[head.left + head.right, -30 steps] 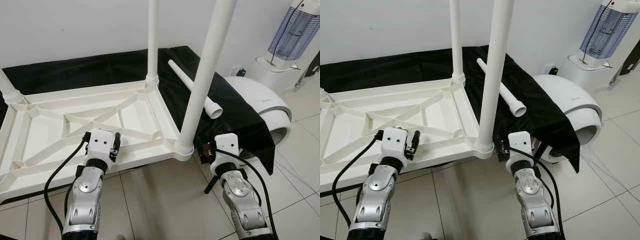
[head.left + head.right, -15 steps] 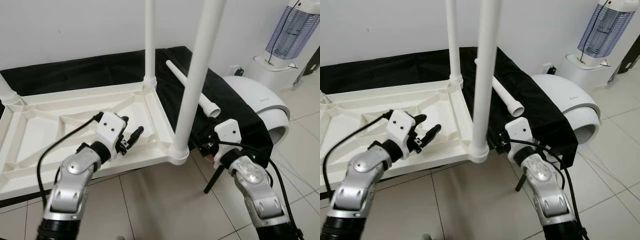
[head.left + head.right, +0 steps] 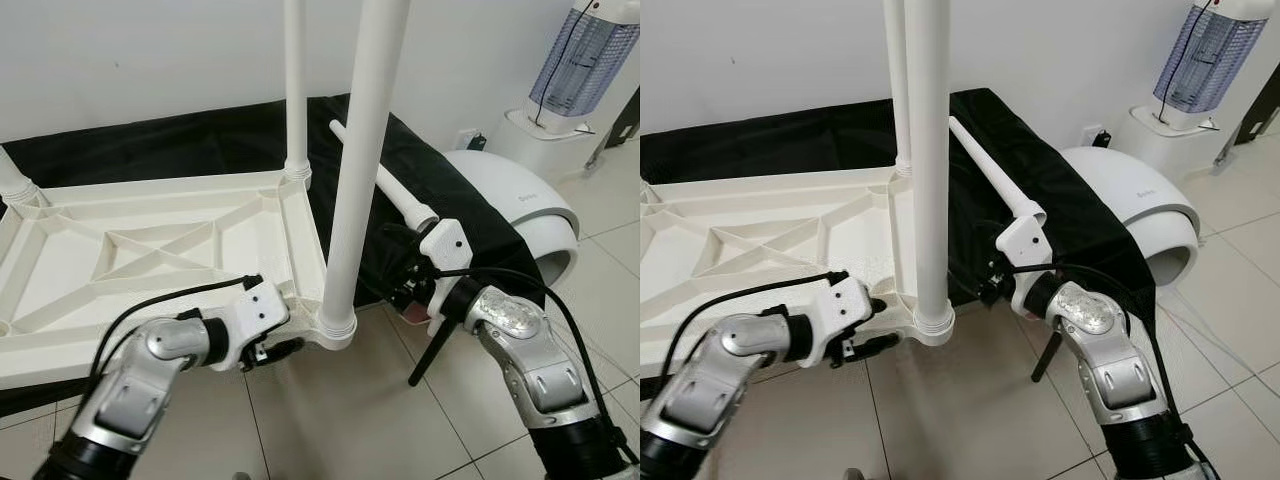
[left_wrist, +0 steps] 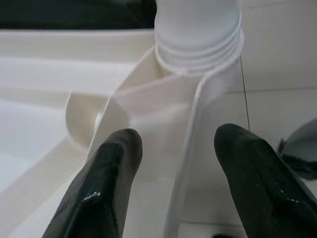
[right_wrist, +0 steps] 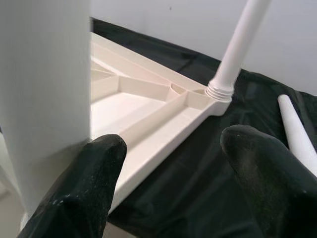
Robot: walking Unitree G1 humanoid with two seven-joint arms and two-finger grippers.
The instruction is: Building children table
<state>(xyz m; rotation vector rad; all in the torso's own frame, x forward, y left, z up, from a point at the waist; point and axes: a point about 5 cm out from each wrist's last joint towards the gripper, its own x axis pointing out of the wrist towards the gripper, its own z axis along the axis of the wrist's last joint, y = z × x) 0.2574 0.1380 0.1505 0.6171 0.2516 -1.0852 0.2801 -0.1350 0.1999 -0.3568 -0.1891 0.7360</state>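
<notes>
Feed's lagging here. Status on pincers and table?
Left pincer open at tabletop corner, below near leg. Right pincer open beside that leg. Loose leg on black cloth.

Black-draped surface (image 3: 160, 150) carries upturned white tabletop (image 3: 150, 250), loose leg (image 3: 385, 180); support underneath unclear.

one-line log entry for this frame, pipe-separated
left gripper open at tabletop corner by near leg | right gripper open beside near leg | loose leg on black cloth
</notes>
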